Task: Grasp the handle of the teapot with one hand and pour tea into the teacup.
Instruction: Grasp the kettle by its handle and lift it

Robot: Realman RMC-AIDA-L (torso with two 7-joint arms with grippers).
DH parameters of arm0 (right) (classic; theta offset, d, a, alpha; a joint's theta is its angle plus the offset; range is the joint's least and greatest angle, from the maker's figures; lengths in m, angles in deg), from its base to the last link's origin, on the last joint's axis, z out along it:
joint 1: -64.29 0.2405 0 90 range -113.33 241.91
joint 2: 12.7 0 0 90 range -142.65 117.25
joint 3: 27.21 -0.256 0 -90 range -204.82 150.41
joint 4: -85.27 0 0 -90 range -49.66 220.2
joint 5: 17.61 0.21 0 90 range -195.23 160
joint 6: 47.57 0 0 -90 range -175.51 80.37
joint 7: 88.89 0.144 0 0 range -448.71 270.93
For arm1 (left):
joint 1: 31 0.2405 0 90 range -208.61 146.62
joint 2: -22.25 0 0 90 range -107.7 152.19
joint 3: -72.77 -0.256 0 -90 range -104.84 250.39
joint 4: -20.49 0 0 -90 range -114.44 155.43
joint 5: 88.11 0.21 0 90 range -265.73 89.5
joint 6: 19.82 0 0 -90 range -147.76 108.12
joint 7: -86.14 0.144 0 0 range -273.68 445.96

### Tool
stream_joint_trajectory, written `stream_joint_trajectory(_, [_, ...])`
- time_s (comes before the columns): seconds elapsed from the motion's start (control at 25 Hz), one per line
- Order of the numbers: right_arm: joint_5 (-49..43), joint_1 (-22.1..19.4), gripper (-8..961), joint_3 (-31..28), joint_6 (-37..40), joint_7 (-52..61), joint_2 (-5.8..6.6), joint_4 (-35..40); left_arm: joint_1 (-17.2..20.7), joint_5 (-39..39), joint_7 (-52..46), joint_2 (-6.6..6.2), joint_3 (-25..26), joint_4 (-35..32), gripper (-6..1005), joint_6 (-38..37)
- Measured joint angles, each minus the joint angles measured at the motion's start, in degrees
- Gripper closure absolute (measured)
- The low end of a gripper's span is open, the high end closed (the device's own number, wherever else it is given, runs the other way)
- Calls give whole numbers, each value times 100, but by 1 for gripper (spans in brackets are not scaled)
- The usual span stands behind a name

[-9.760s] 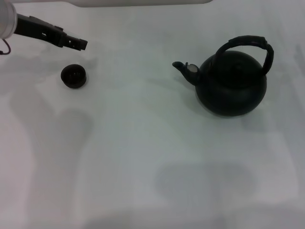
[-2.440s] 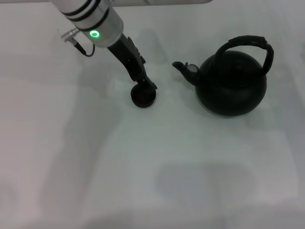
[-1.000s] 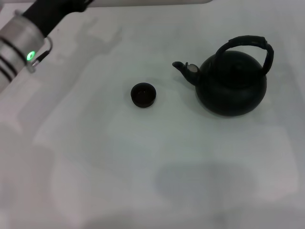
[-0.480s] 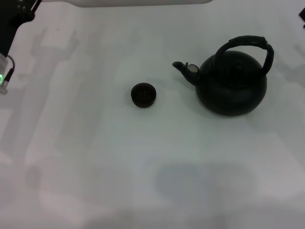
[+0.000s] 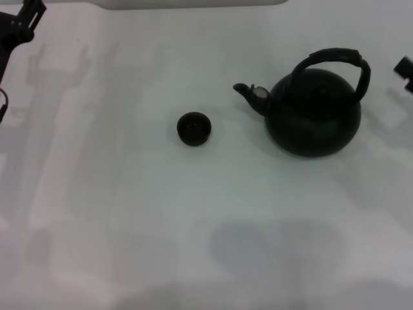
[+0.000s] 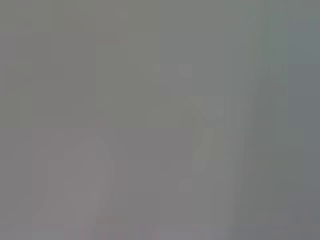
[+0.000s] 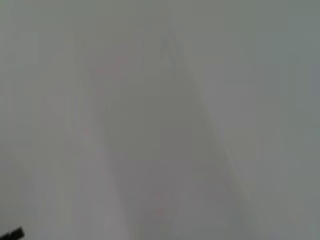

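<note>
In the head view the large round black teapot (image 5: pixel 314 113) stands upright at the right of the white table, its short spout (image 5: pixel 248 93) pointing left. Its thick black arched handle (image 5: pixel 335 61) spans the top, with nothing holding it. The small dark teacup (image 5: pixel 194 128) sits alone to the left of the spout, a gap between them. My left gripper (image 5: pixel 22 19) is far off at the top left corner. At the right edge, level with the handle, only the dark tip of my right gripper (image 5: pixel 404 70) shows. No tea is visible. Both wrist views show blank table surface, with a small dark shape at the bottom left corner of the right one.
The white tabletop (image 5: pixel 193 226) stretches around the cup and pot, crossed by faint arm shadows at left and right. A pale ledge (image 5: pixel 193 3) runs along the far edge.
My left arm has let go of the teacup after moving it beside the spout and has drawn back to the top left corner. My right gripper's tip has come in at the right edge.
</note>
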Motion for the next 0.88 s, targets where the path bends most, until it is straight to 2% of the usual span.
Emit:
stream_joint_trajectory(0.16, [-272, 70, 85, 4, -72, -15, -85, -72, -11, -131, -19, 0, 1, -74, 121, 0])
stream_joint_trajectory(0.4, [-303, 236, 85, -5, -565, -290, -276, -86, -20, -159, -19, 0, 1, -144, 123, 66])
stream_joint_trajectory(0.88, [-312, 389, 85, -39, -1069, -343, -379, -48, 43, -157, -18, 0, 1, -211, 122, 94])
